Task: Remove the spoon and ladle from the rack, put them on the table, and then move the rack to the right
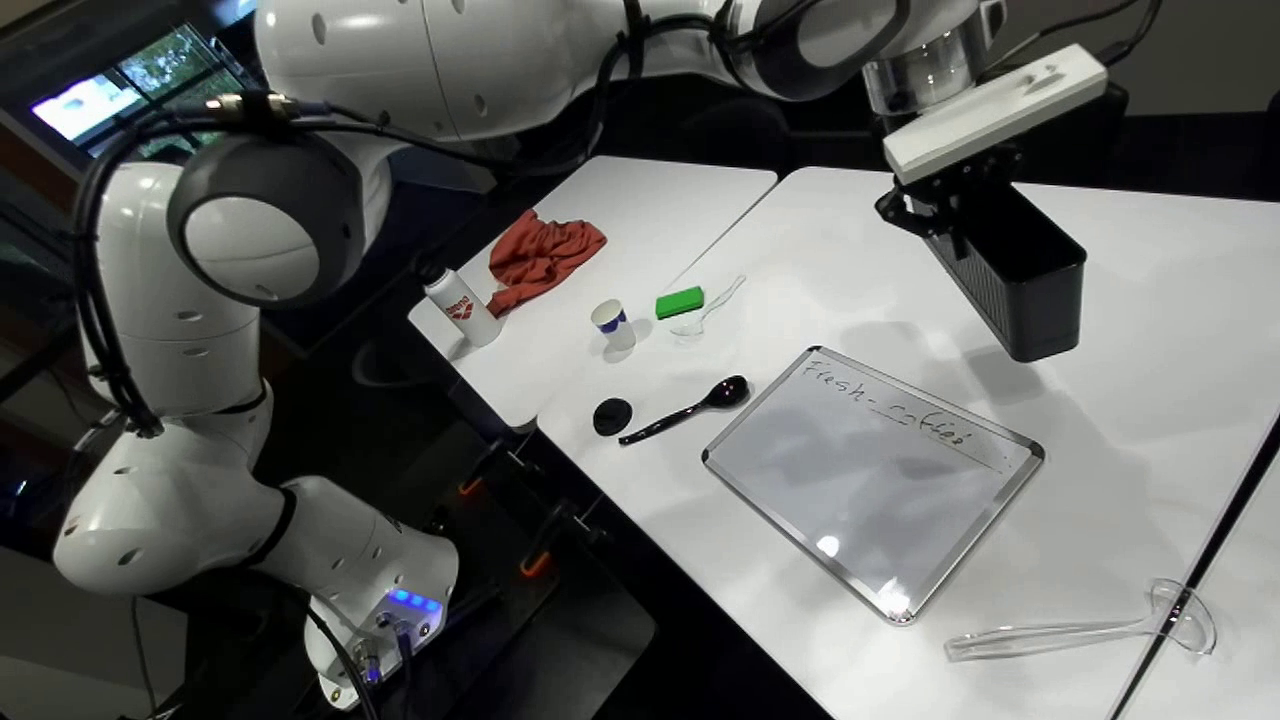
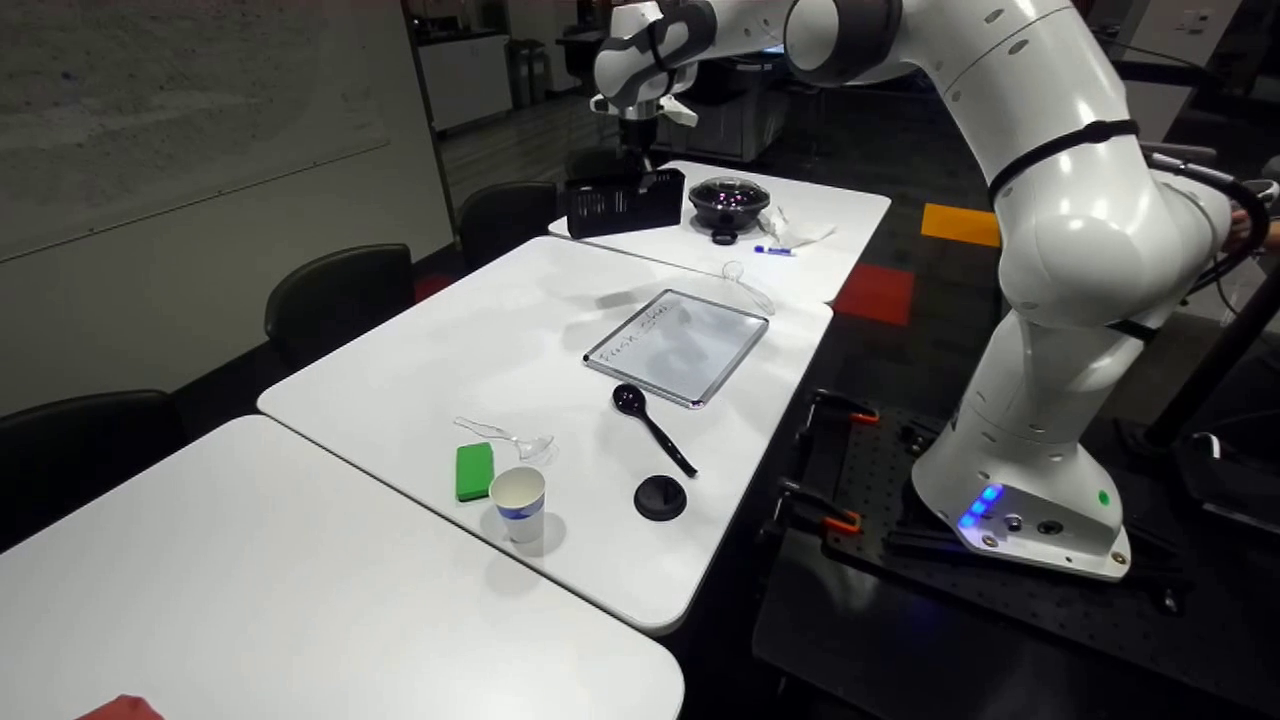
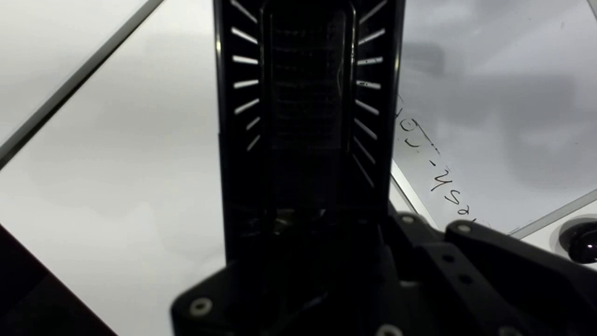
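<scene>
By my judgement, the last step is in hand, the moving of the rack (image 1: 1010, 285) to the right. My end effector (image 1: 943, 228) holds the rack near one end, its jaws narrow on it; which wall they pinch, I cannot tell. The rack hangs above the surface (image 1: 850, 260) without touching it: its shadow (image 1: 1003, 372) lies apart, below it. The ladle (image 1: 700, 405) is already on the surface, between the whiteboard (image 1: 870, 490) and the black lid (image 1: 612, 416). One see-through utensil (image 1: 722, 299) lies just beside the green block (image 1: 680, 302), a second see-through utensil (image 1: 1060, 635) reaches across the seam (image 1: 1234, 502); which of them is the spoon, I am not sure, but both lie outside the rack. Next, I think, I should bring the rack over its place at the right, lower it with the base level, and release only when it stands firmly.
</scene>
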You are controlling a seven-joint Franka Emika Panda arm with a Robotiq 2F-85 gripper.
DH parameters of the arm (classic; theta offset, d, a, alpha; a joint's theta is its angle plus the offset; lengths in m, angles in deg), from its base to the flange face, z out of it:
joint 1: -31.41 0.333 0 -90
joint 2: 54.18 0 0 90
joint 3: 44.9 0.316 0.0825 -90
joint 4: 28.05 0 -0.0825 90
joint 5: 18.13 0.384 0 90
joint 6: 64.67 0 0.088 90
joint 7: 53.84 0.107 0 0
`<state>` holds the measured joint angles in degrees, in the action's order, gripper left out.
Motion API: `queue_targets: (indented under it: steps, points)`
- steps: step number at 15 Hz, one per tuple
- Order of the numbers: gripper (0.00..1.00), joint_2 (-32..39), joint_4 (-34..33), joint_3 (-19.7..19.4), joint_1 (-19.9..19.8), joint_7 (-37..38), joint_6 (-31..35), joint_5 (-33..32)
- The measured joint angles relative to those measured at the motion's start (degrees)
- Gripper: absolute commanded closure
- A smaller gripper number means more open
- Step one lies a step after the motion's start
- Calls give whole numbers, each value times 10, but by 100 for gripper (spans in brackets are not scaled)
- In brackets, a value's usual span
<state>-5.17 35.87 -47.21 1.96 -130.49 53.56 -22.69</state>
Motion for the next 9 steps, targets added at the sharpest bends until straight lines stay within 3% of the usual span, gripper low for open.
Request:
queue_targets:
  steps: [5,9]
  points:
    - [96,67,-65,-4,-8,-30,8,0]
    - [99,74,-76,-4,-6,-30,8,0]
